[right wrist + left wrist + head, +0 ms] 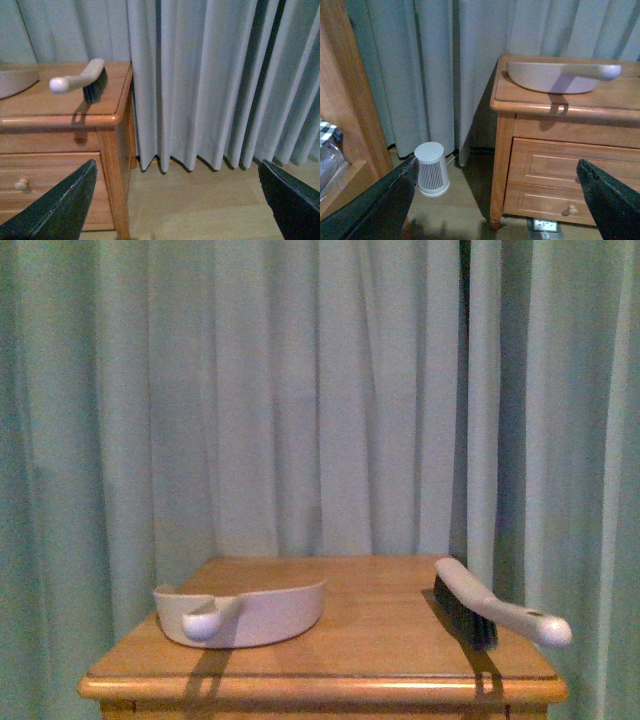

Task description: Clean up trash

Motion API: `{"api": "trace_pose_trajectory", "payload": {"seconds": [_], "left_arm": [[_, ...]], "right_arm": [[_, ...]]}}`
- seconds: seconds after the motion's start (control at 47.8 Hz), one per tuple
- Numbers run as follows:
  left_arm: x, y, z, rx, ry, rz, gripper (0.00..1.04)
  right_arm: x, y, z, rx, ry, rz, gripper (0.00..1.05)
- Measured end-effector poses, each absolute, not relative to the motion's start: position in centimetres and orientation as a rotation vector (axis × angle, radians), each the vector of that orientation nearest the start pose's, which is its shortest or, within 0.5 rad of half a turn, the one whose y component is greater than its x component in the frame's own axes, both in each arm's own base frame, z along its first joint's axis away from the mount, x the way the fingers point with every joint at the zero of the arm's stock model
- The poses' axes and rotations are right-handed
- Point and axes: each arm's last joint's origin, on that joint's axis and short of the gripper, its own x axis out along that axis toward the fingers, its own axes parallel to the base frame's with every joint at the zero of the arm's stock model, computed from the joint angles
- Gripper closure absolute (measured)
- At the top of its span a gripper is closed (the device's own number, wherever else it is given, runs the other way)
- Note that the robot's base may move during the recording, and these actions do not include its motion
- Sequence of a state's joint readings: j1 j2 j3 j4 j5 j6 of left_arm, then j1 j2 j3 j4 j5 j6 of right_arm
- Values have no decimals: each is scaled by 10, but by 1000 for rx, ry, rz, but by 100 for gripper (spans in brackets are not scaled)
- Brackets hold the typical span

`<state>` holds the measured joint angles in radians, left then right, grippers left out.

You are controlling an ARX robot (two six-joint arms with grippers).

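Note:
No trash shows in any view. A pale pinkish dustpan (245, 613) lies on the left of the wooden cabinet top (370, 640), its handle toward the front. A hand brush (490, 608) with dark bristles lies on the right. Neither arm appears in the front view. My left gripper (495, 200) is open and empty, low beside the cabinet's left front, with the dustpan (555, 77) above it. My right gripper (175, 200) is open and empty, low at the cabinet's right side, with the brush (82, 80) up on the top.
Pale curtains (320, 390) hang behind the cabinet. A small white slatted canister (432, 168) stands on the floor left of it. The cabinet front has drawers (555, 170) with a knob. A wooden shelf unit (345, 110) stands further left. Bare wood floor (200, 200) lies to the right.

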<state>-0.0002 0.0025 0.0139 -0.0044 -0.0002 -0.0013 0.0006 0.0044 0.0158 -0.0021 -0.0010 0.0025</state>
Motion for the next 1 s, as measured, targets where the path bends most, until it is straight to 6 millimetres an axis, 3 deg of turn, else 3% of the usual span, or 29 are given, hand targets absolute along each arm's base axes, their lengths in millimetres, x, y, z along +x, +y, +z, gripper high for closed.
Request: {"api": "trace_pose_trajectory", "payload": {"seconds": [0.188, 0.293, 0.398, 0.607, 0.754, 0.879, 1.005], "left_arm": [[97, 0, 168, -1, -7, 0, 8], [102, 1, 169, -105, 171, 3, 8], [115, 2, 190, -105, 242, -57, 8], [173, -9, 270, 53, 342, -119, 8], [245, -58, 322, 158, 531, -183, 8], [300, -99, 334, 111, 607, -174, 8], [329, -120, 329, 77, 655, -147, 8]], "right_arm": [[97, 0, 168, 3, -10, 1, 7], [97, 0, 168, 3, -10, 1, 7], [97, 0, 168, 3, -10, 1, 7], [97, 0, 168, 3, -10, 1, 7], [97, 0, 168, 3, -10, 1, 7], [97, 0, 168, 3, -10, 1, 7], [97, 0, 168, 3, -10, 1, 7]]}}
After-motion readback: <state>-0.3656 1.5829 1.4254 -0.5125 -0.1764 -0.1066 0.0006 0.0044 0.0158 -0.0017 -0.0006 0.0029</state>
